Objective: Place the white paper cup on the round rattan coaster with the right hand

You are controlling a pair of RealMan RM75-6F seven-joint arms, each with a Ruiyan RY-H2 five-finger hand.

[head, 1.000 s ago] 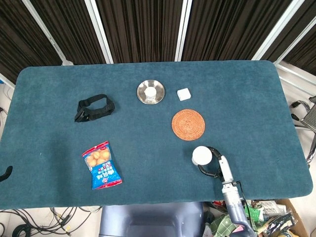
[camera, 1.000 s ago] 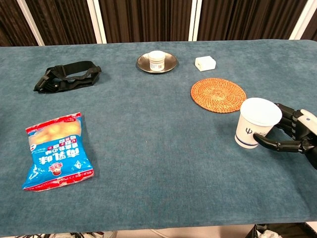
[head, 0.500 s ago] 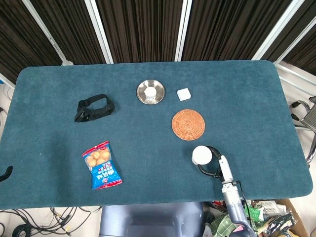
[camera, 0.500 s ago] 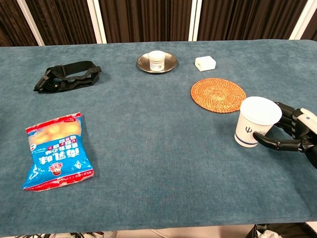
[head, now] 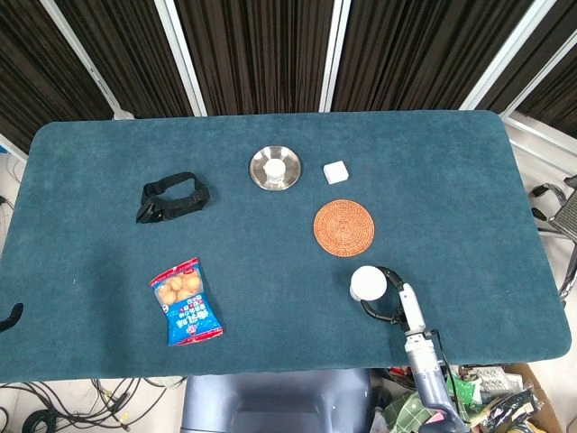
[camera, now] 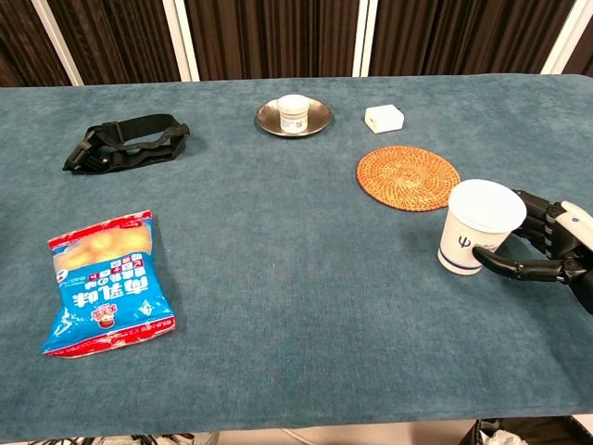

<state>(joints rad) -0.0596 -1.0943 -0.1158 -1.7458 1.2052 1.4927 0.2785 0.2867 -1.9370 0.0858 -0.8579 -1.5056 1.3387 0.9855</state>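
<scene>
Fingers [camera: 505, 267] of the right hand [camera: 547, 252] curl around the cup [camera: 480, 225], which stands on the tabletop [camera: 296, 278] just short of the coaster [camera: 408, 177]. Over the last second the cup has crept only slightly and the hold looks unchanged, so the grasp seems settled and the lift is not yet begun. Whether the fingers press firmly cannot be told. The left hand is almost out of sight.
</scene>
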